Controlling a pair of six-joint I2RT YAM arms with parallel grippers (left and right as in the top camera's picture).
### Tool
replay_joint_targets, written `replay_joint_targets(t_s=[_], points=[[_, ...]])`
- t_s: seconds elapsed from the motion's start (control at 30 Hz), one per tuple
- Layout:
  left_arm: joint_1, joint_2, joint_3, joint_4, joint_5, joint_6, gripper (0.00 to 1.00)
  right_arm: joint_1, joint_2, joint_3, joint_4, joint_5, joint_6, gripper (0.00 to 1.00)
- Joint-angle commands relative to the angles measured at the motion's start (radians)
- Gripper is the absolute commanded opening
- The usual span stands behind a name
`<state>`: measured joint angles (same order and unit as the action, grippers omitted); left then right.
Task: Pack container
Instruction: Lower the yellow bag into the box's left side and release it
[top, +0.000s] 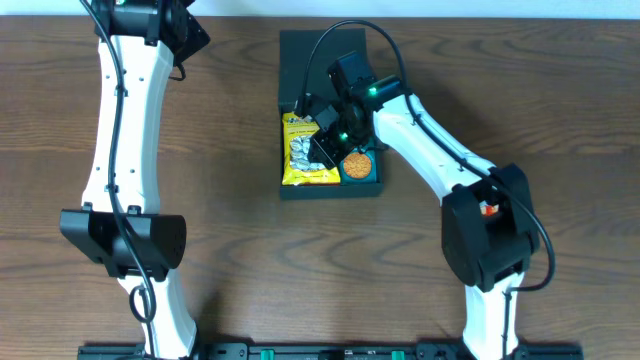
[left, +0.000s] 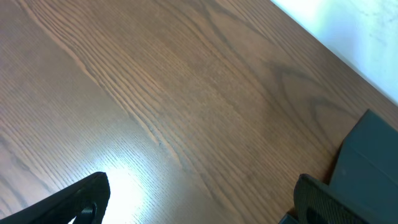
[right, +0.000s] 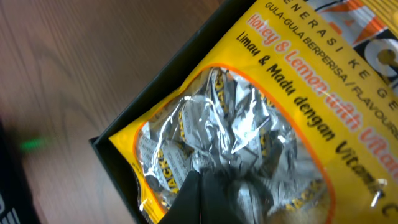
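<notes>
The dark teal container (top: 330, 191) sits mid-table with its lid (top: 310, 55) folded open toward the back. Inside lie a yellow candy bag (top: 303, 165) on the left and a small teal snack box with an orange cookie picture (top: 359, 166) on the right. My right gripper (top: 330, 135) is down over the bag. In the right wrist view its fingers (right: 208, 194) are shut together, pinching the bag's clear film (right: 280, 93) near the middle. My left gripper (top: 195, 40) hovers open and empty at the far left; it shows in the left wrist view (left: 202, 199).
Brown wooden table (top: 220, 150) all around. The lid's corner (left: 370, 155) shows at the right of the left wrist view. The table's back edge and a white wall (left: 348, 25) lie beyond it.
</notes>
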<state>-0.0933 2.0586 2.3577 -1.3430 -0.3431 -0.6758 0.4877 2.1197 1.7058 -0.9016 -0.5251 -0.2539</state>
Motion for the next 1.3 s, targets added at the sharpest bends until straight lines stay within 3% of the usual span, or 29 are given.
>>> replay_joint_targets(t_s=[0.0,0.67,0.97,1.27], points=[[0.003,-0.017,0.020,-0.006,-0.004,0.003,0.95,0.010,0.032,-0.008,0.012,-0.002,0.007,0.01],[0.003,-0.017,0.020,0.011,-0.004,0.003,0.95,0.002,0.002,0.073,-0.019,-0.006,0.019,0.01],[0.003,-0.017,0.020,0.011,-0.004,0.003,0.95,0.010,-0.018,0.080,-0.188,-0.006,-0.119,0.01],[0.003,-0.017,0.020,0.014,-0.004,0.003,0.95,0.023,0.012,0.075,-0.155,-0.002,-0.124,0.01]])
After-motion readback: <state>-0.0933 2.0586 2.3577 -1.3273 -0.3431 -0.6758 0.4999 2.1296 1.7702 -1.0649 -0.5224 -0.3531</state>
